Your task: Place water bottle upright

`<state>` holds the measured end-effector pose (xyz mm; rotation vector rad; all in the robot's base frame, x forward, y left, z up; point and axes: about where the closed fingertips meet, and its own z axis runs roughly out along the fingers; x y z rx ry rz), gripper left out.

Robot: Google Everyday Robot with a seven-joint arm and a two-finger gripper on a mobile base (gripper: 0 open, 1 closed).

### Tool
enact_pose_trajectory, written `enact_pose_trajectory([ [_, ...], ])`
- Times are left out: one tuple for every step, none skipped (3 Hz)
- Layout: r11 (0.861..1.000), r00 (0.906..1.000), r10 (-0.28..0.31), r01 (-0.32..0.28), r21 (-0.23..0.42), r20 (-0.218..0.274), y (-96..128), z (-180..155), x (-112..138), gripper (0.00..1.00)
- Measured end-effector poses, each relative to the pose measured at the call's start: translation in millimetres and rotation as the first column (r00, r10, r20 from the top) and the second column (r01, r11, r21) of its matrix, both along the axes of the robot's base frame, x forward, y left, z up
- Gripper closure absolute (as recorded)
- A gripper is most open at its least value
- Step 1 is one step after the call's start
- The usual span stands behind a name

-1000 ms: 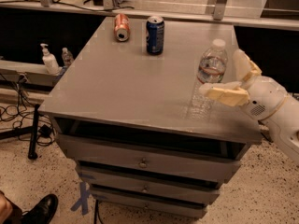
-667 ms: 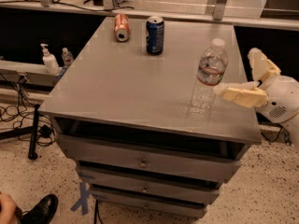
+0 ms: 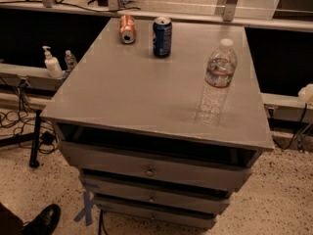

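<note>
Water bottle: clear ribbed plastic, white-capped, standing upright near the grey bench's right edge.
Hand: showing just beyond the bench's right edge; grip impossible to tell.

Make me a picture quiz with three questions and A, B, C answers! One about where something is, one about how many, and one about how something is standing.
1. Where is the pale robot gripper?
A. Over the cans
B. At the right edge of the view, off the grey drawer cabinet
C. Inside a drawer

2. How many soda cans are on the cabinet?
A. One
B. Two
C. Four

3. How is the clear ribbed plastic water bottle with the white cap?
A. Upright
B. Lying on its side
C. Hanging in the gripper

Answers:
1. B, it peeks in beside the cabinet, apart from the bottle.
2. B, there is a blue soda can and an orange-red soda can.
3. A, it stands alone on its base, cap up.
</note>
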<state>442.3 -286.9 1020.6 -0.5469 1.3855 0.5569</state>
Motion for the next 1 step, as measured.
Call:
enact_pose_trajectory([
  [1.0,1.0,0.005,-0.005,-0.012,-0.006,-1.0,7.0,-4.1,0.0],
])
